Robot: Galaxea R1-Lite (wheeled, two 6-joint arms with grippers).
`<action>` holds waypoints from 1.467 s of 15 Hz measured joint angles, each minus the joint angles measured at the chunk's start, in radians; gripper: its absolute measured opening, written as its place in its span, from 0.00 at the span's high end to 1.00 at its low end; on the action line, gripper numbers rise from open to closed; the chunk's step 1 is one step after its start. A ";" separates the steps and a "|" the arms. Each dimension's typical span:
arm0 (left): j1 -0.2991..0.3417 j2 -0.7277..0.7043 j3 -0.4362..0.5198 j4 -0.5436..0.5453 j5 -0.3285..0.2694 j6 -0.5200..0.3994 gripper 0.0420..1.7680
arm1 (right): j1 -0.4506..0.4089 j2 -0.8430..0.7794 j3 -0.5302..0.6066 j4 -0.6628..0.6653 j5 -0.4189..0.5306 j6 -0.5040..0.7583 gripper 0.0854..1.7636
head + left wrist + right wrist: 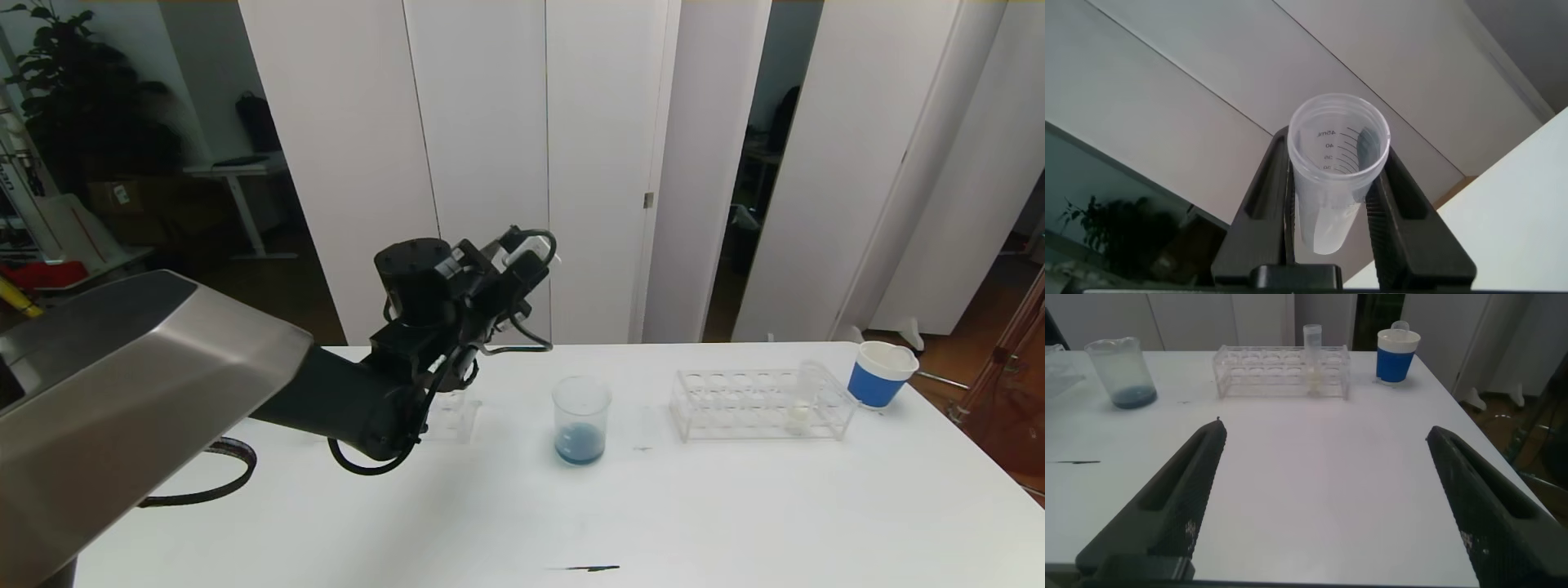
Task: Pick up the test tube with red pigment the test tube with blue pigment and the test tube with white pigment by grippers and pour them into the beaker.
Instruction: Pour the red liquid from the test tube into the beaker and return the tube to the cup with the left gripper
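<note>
My left gripper (526, 260) (1337, 163) is raised above the table, left of the beaker. It is shut on a clear graduated test tube (1331, 175) that looks empty, its mouth facing the wrist camera. The beaker (581, 420) (1120, 371) stands mid-table with blue liquid at its bottom. The test tube with white pigment (802, 402) (1312, 355) stands upright in the clear rack (735, 404) (1266, 371). No tube holding red or blue pigment shows. My right gripper (1327, 431) hovers open over bare table near the front, with nothing between its fingers.
A blue-banded white paper cup (878, 374) (1397, 355) stands right of the rack by the table's far right corner. Another clear rack stands on the table partly behind my left arm. A thin dark mark (584, 567) lies near the front edge.
</note>
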 joint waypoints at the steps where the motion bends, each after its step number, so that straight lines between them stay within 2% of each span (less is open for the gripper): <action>1: -0.003 -0.038 0.008 0.056 0.051 -0.107 0.69 | 0.000 0.000 0.000 0.001 0.000 0.000 0.01; 6: 0.008 -0.177 0.015 0.353 0.295 -0.632 0.69 | 0.000 0.000 0.000 0.000 0.001 0.000 0.01; 8: 0.029 -0.227 0.051 0.456 0.325 -0.795 0.69 | 0.000 0.000 0.000 0.000 0.000 -0.001 0.01; 9: 0.042 -0.250 0.084 0.477 0.329 -0.841 0.69 | 0.000 0.000 0.000 0.000 0.000 0.000 0.01; 12: 0.103 -0.308 0.206 0.486 0.329 -0.881 0.69 | 0.000 0.000 0.000 0.000 0.000 0.000 0.01; 15: 0.203 -0.349 0.290 0.457 0.333 -0.883 0.69 | 0.000 0.000 0.000 0.000 0.000 0.000 0.01; 19: 0.363 -0.373 0.282 0.376 0.331 -0.877 0.69 | 0.000 0.000 0.000 0.001 0.000 0.000 0.01; 22: 0.469 -0.340 0.243 0.226 0.327 -0.889 0.69 | 0.000 0.000 0.000 0.000 0.000 0.000 0.01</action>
